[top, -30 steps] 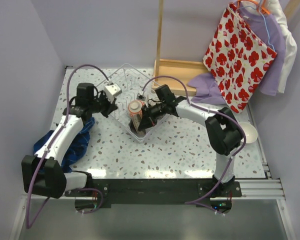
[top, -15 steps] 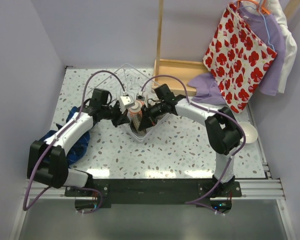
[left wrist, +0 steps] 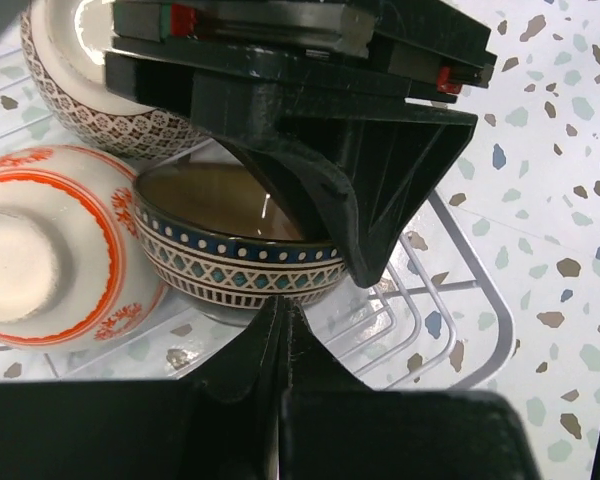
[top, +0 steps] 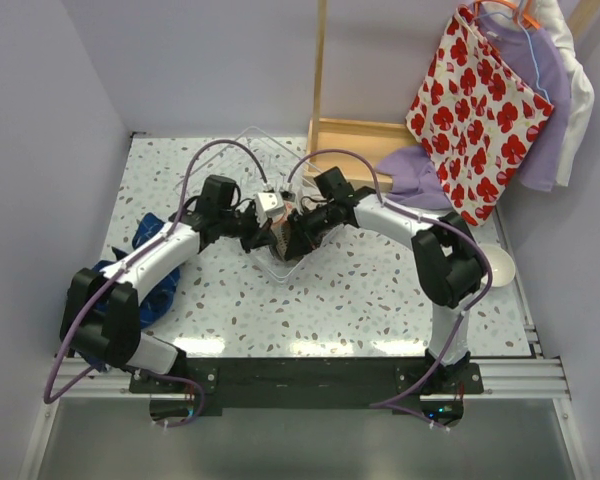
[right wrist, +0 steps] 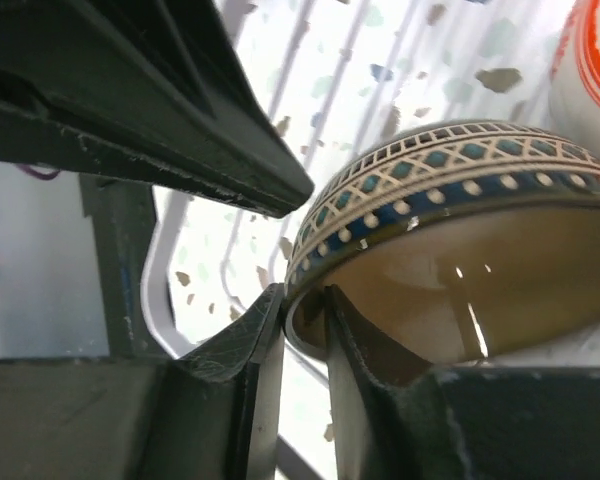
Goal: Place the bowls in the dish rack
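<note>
In the clear dish rack (top: 242,148) a brown glazed bowl (left wrist: 235,260) with a blue-and-cream diamond band stands tilted on its side. Beside it lie a red-patterned bowl (left wrist: 50,260) and a brown net-patterned bowl (left wrist: 90,90). My right gripper (right wrist: 305,305) straddles the brown bowl's (right wrist: 460,200) rim, one finger outside, one inside. A small gap shows at the inner finger, so it is open. My left gripper (left wrist: 280,305) is shut and empty, its tip just under the bowl's foot. Both grippers meet over the rack (top: 280,232). A white bowl (top: 500,265) sits far right.
A shallow wooden box (top: 355,140) stands behind the rack. Purple cloth (top: 415,175) and a red-flowered bag (top: 475,110) hang at the back right. Blue cloth (top: 150,285) lies under the left arm. Rack wires (left wrist: 450,300) curve round the bowl.
My left arm has swung right, from the rack's left side to the brown bowl. The right gripper's jaws have eased apart on the rim.
</note>
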You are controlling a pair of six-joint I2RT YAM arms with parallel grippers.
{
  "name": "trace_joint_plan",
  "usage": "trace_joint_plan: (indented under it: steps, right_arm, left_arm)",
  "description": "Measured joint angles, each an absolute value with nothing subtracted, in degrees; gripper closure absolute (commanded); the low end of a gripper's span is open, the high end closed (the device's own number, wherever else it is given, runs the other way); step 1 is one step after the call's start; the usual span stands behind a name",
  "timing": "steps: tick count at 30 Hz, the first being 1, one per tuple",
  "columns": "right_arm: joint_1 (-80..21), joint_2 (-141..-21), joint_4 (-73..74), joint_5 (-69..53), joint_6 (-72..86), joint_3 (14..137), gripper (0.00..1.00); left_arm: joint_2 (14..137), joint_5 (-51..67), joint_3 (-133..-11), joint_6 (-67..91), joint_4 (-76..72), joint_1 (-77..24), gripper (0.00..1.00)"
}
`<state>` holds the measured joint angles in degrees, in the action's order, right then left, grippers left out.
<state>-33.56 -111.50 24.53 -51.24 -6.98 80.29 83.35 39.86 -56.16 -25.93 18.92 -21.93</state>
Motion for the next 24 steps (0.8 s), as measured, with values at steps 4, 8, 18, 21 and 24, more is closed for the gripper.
trace_joint_plan:
  steps: [4, 8, 18, 21, 24]
  right_arm:
    - [-32.93, -111.98, 24.67, -48.84, -8.19, 80.25, 0.72]
    - [-32.56, -111.68, 24.51, -47.92, -9.19, 80.03, 0.87]
    - [-30.26, -106.1, 23.9, -48.97, -14.7, 75.61, 0.99]
    - [-30.26, -106.0, 26.35, -50.74, -16.6, 75.7, 1.0]
    - [-30.28, -107.18, 30.28, -53.82, -19.27, 77.71, 1.0]
  left_arm:
    - [85.93, 39.48, -56.21, -24.91, 17.34, -22.81, 1.0]
    - [87.99, 39.09, -57.69, -23.99, 16.73, -23.44, 1.0]
    - [85.45, 35.2, -61.65, -23.57, 18.26, -23.05, 1.0]
    - [80.95, 34.46, -61.56, -23.79, 19.11, -20.71, 1.0]
    - [78.41, 34.17, -61.56, -24.6, 19.55, -18.33, 1.0]
